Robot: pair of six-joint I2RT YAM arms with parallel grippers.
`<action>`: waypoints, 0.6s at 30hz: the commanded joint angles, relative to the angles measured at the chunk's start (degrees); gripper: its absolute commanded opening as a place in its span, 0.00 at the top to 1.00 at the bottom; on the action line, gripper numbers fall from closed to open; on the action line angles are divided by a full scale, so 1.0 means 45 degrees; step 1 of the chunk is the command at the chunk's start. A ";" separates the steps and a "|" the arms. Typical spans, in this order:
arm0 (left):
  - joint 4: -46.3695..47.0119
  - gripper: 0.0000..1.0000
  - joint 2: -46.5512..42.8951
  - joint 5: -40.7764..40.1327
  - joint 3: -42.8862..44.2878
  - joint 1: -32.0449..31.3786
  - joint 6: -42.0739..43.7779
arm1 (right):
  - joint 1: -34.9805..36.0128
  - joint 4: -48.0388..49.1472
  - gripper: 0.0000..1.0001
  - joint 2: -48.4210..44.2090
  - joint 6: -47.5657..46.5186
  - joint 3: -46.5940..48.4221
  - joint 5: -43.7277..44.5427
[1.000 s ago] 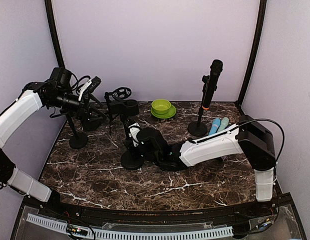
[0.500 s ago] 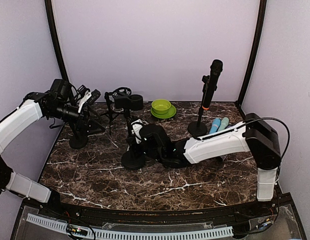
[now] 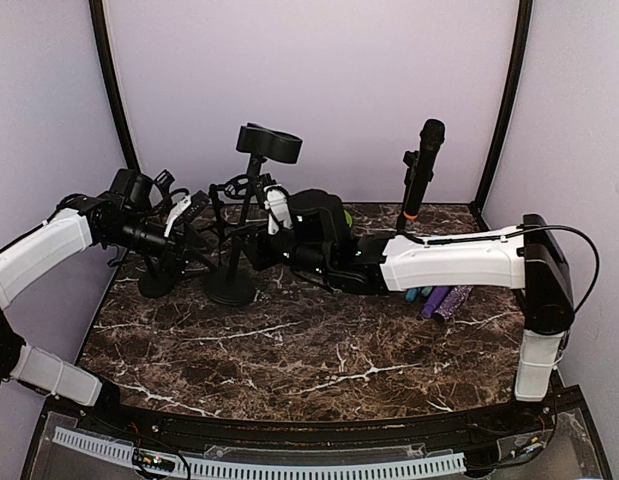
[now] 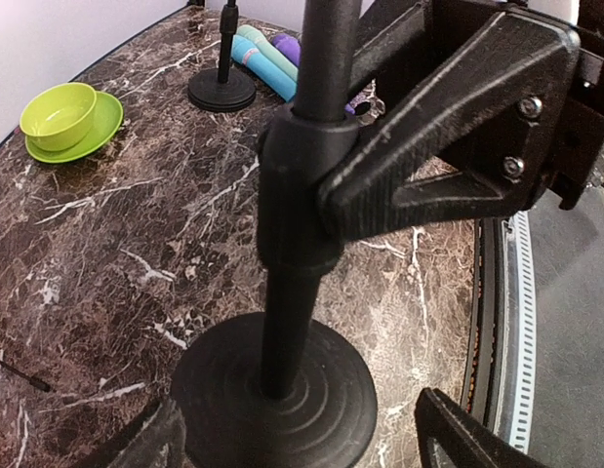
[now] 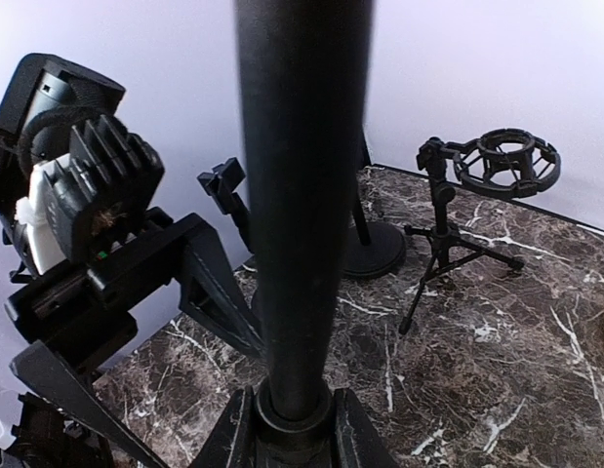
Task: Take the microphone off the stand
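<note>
The black microphone (image 3: 421, 165) with an orange ring sits upright in its stand at the back right, with no gripper near it. That stand's round base (image 4: 221, 90) shows in the left wrist view. My right gripper (image 5: 292, 429) (image 3: 251, 243) is shut on the pole of a different black stand (image 3: 257, 185), which has a round base (image 4: 272, 390) and a round holder on top (image 3: 269, 142). My left gripper (image 4: 302, 444) (image 3: 192, 228) is open, pointing toward that base and touching nothing.
Teal and purple microphones (image 3: 444, 300) (image 4: 267, 58) lie on the marble under the right arm. A green bowl on a saucer (image 4: 58, 112) sits at the back. A tripod shock-mount stand (image 5: 477, 195) and another round-base stand (image 3: 157, 280) crowd the back left.
My right arm has lifted the gripped stand off the table, tilting its base to the left. My left gripper has dropped closer to its base, and its fingers have narrowed slightly.
</note>
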 commanded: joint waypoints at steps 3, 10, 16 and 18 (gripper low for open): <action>0.0529 0.21 0.0571 0.0168 0.0371 -0.0529 -0.0103 | 0.0279 0.0412 1.00 -0.0282 0.0214 0.1650 -0.1159; 0.0222 0.40 0.0883 0.0670 0.0698 -0.0558 -0.0128 | 0.0418 0.0309 1.00 -0.0292 0.0206 0.1849 -0.1162; 0.0090 0.81 0.0796 0.1134 0.0822 -0.0560 -0.0244 | 0.0446 0.0327 1.00 -0.0262 0.0243 0.1886 -0.1308; 0.0046 0.88 0.0750 0.1331 0.0951 -0.0553 -0.0339 | 0.0449 0.0363 1.00 -0.0279 0.0322 0.1851 -0.1398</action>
